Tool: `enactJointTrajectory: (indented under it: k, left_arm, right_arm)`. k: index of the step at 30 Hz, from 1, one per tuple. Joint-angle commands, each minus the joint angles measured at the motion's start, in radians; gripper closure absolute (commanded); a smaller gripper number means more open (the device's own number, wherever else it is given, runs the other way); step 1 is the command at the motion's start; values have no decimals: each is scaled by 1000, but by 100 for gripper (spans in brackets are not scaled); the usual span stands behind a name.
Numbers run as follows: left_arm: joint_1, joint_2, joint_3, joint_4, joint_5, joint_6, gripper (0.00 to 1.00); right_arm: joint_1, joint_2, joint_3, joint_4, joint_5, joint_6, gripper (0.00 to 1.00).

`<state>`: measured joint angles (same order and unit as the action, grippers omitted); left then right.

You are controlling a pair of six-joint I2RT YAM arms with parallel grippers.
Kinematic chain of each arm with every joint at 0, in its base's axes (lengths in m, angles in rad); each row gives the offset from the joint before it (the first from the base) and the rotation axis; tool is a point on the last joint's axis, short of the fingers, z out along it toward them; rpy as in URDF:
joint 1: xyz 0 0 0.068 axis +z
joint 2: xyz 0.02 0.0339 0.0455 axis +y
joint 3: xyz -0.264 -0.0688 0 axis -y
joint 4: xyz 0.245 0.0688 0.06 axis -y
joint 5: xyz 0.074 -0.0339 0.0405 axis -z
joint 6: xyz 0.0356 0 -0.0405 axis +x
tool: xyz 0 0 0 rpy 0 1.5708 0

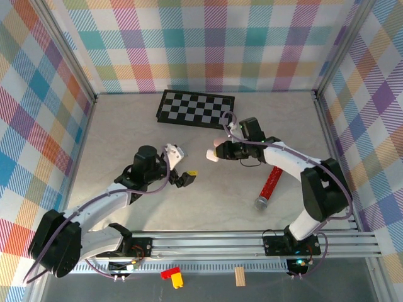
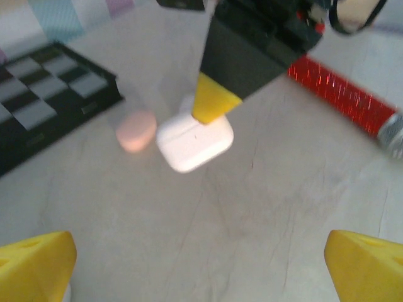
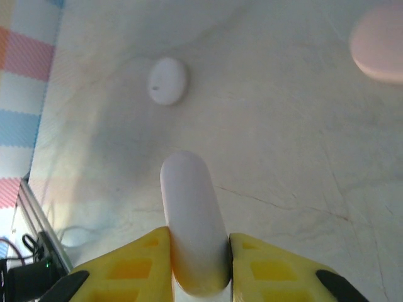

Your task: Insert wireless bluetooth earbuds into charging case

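Presently, white charging case point(image 3: 189, 189), likely light, rigid, slippery, is pinched across broad faces by right end effector point(image 3: 198, 251); left end effector point(image 2: 201, 264) spread wide.

I get the whole table point(image 1: 113, 138) from the top camera, looking down from above and behind the arm bases. My left wrist camera faces the right gripper holding the white case, with the chessboard point(image 2: 44, 94) at the upper-left edge of its view. My right wrist camera looks steeply down, close; both wrist views share the pink case point(image 2: 135, 131).
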<state>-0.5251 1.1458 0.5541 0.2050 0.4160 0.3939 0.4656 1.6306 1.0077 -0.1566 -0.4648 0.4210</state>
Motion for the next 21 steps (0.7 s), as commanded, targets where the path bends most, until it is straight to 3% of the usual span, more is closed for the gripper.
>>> enactJointTrajectory:
  k: [1,8,13,17,21]
  left_arm:
    - [-20,38,55,-145,-25,126,0]
    - [-23,61,70,-146,45,125,0]
    - [-23,60,78,-151,3,90,0]
    - [-9,38,61,-104,-73,16,0]
    - [66,-11,4,14,-199,-110,0]
  right_arm:
    - [3,38,-25,101,36,154,77]
    - [3,125,-78,174,79,247,74]
    - [4,149,-93,200,92,287,69]
    - [4,82,-91,142,191,250,51]
    - [2,-38,-80,19,426,171,25]
